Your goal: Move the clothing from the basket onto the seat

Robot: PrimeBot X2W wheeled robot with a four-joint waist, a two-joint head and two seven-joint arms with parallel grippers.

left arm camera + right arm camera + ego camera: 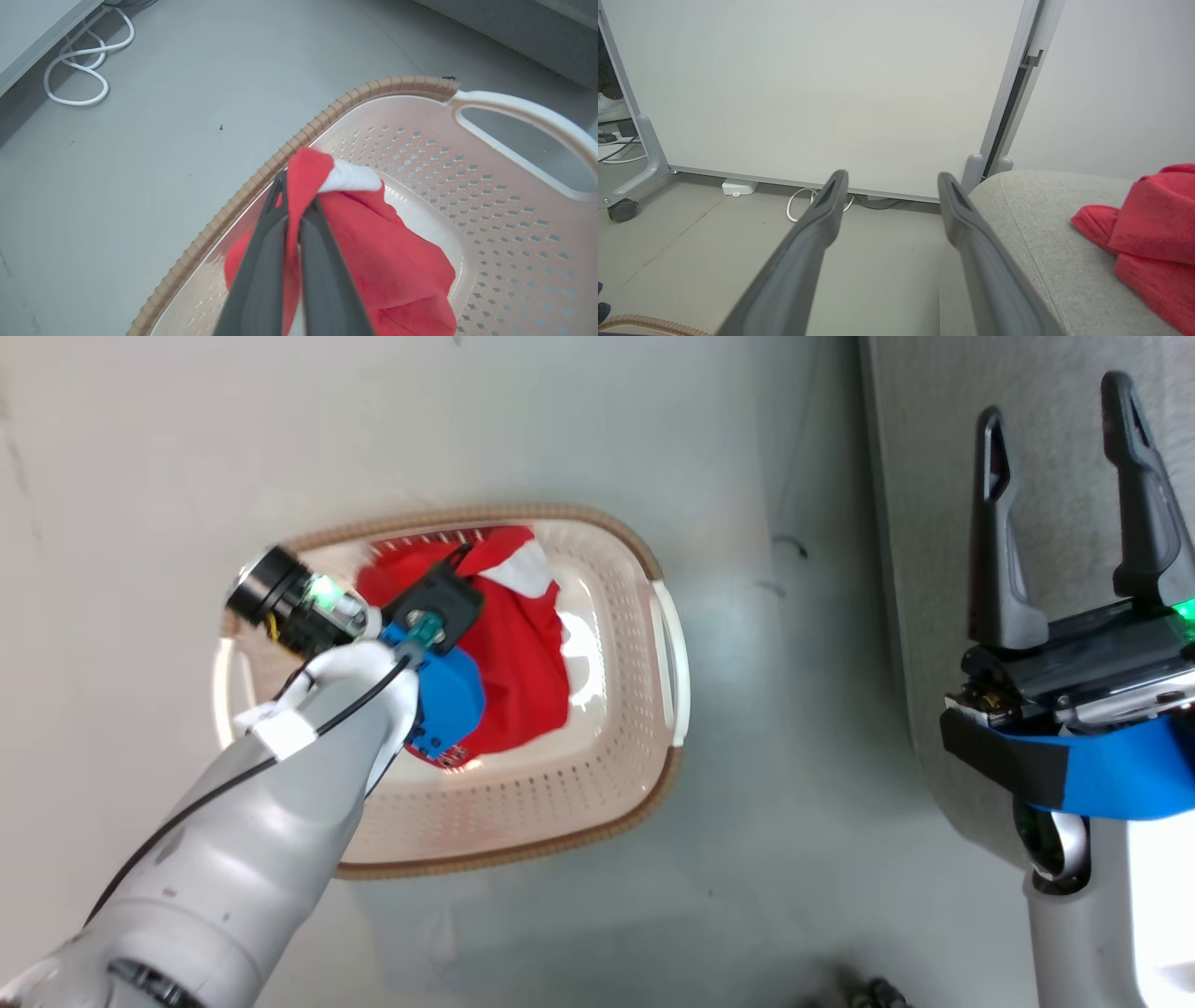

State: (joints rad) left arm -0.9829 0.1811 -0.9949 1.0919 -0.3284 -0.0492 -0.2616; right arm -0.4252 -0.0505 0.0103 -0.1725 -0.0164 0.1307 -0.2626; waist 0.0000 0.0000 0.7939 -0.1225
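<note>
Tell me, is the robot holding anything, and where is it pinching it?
The left claw pinches a fold of the red garment beside its white trim. The right claw holds nothing.

The grey floor (560,420) carries the basket (597,775) at mid-frame and the seat (924,569) along the right edge. A white cable (77,65) lies looped on it, upper left. A red garment (1153,224) lies on the seat, far right.
</note>
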